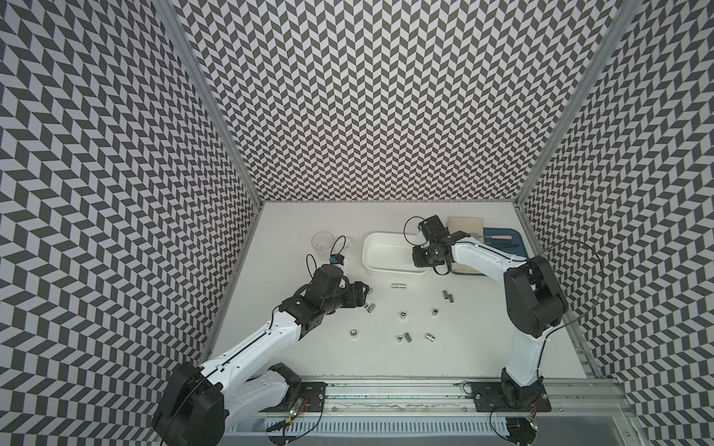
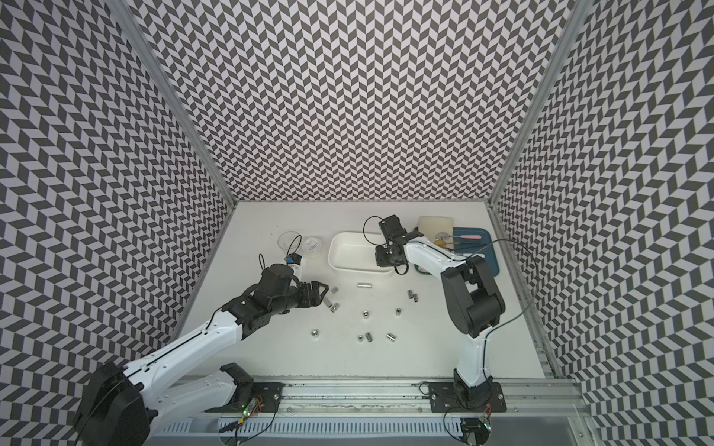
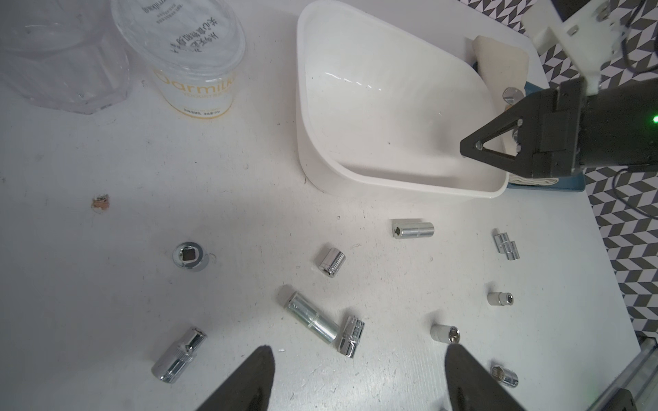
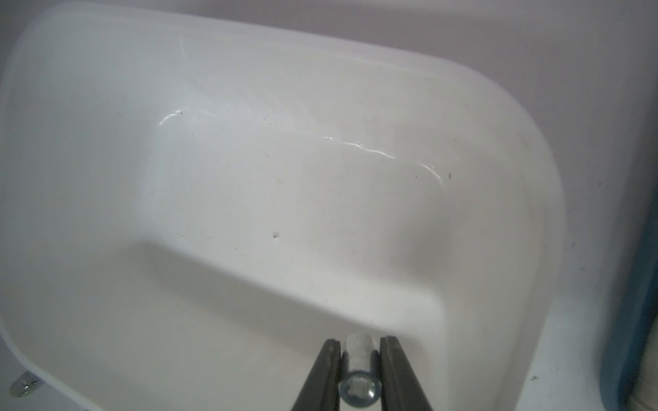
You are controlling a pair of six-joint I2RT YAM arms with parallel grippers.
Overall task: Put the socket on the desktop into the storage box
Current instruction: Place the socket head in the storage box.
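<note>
Gleaming chrome socket (image 4: 359, 359) between right fingers (image 4: 320, 377) over storage box (image 4: 249, 178); left fingers (image 3: 249, 384) wide.

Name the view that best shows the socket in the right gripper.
Right wrist view: the socket sits clamped in the right gripper, above the storage box. The left wrist view shows that gripper side-on, the socket barely visible. In both top views the right arm hides it.
</note>
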